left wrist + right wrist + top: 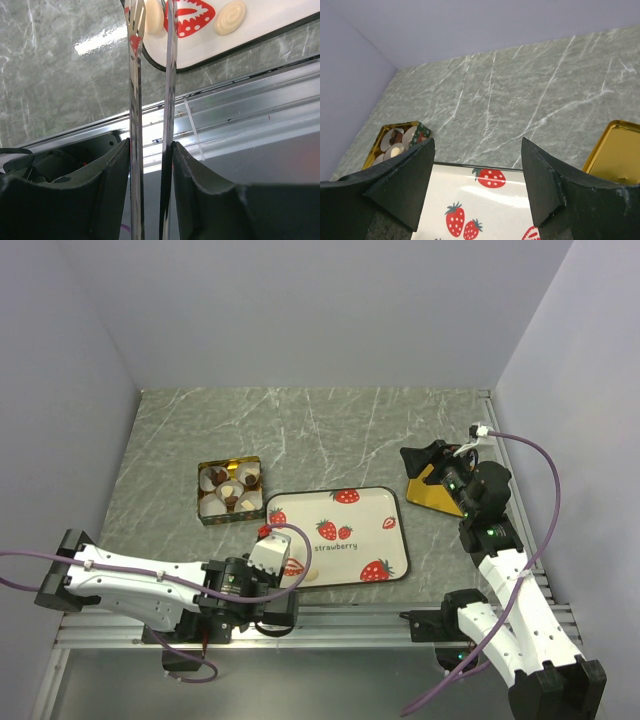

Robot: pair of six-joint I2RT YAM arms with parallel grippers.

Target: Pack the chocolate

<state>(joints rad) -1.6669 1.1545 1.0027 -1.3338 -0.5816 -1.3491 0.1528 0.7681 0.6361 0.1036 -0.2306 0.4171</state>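
Observation:
My left gripper (280,586) (151,146) is shut on a pair of metal tongs (136,90) at the tray's near left corner. The tong tips stand either side of a cream-white chocolate (154,17) on the white strawberry tray (350,502) (270,20); I cannot tell if they touch it. A second cream-white chocolate (230,17) lies to its right. The gold tin (230,490) (395,142) holds paper cups, some with dark brown and cream lumps. My right gripper (447,478) (478,145) is open and empty, above the table right of the tray.
A gold lid (438,496) (617,150) lies below the right gripper at the right of the tray. A metal rail (240,100) runs along the table's near edge under the left gripper. Grey walls close the back and sides.

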